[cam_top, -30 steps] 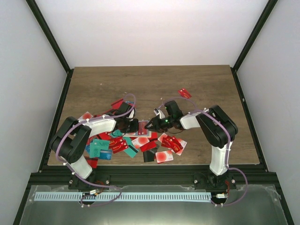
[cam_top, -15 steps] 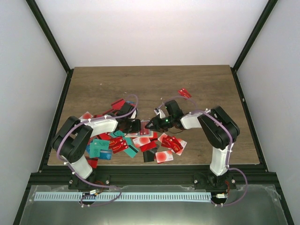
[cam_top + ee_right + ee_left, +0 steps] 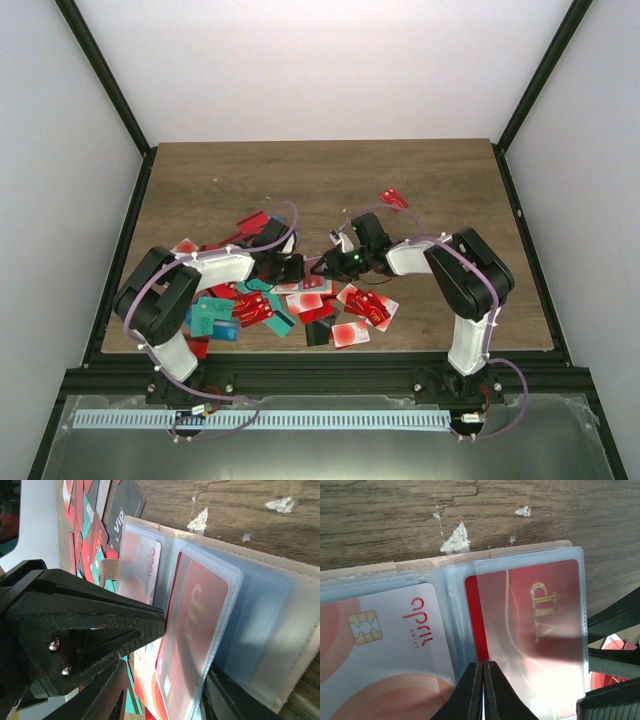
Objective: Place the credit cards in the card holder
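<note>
The card holder [image 3: 308, 279] lies open on the wood between my two grippers, its beige rim [image 3: 530, 547] and clear blue-tinted sleeves [image 3: 280, 620] showing. A red VIP card [image 3: 520, 610] sits mostly inside one sleeve, with a red strip of its edge outside. A white card [image 3: 385, 640] fills the neighbouring sleeve. My left gripper [image 3: 483, 666] is shut, its tips [image 3: 150, 620] against the red card's [image 3: 200, 615] exposed edge. My right gripper [image 3: 165, 692] is part open around the raised sleeves from the other side [image 3: 322, 268].
Loose credit cards [image 3: 365, 308], red, teal, black and white, lie heaped near the front left [image 3: 245, 305] and in front of the right gripper. One red card [image 3: 394, 198] lies alone farther back. A black VIP card [image 3: 122, 507] rests just beside the holder.
My left gripper has edged slightly right, toward the right gripper and the holder. The right arm has barely moved.
</note>
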